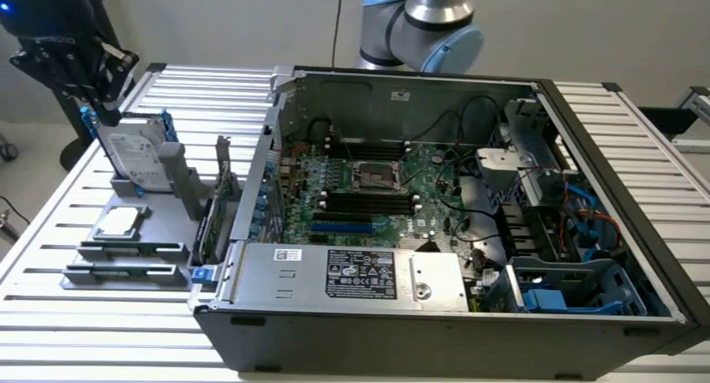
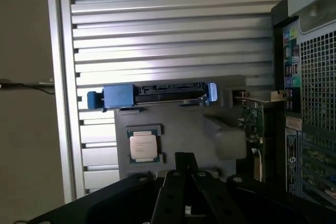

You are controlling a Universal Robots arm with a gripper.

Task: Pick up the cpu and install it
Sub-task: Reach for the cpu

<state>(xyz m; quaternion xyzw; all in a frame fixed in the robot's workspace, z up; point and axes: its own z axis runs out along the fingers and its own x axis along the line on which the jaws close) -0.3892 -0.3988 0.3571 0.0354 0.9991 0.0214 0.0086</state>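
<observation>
The claw (image 1: 98,92) hangs at the far corner of the slatted metal counter (image 1: 66,325), just above the top edge of a hard drive (image 1: 133,160) that stands upright in a blue bracket. The claw is together, and it holds nothing that can be seen.

The cpu (image 1: 120,223) lies flat, shiny side up, in a shallow seat on a grey tray (image 1: 166,233). On the exterior view's clock face it sits at 6 o'clock from the hard drive and at 9 o'clock from the open computer case (image 1: 444,333), with the claw at 12 o'clock from it and well apart. Two flat grey blocks (image 1: 131,252) rest on the tray at 6 o'clock from the cpu.

Inside the case the green board (image 1: 416,202) lies exposed. Its square socket (image 1: 374,177) sits near the middle, at 3 o'clock from the cpu and well apart. A grey power box (image 1: 355,272) with labels fills the near side of the case
</observation>
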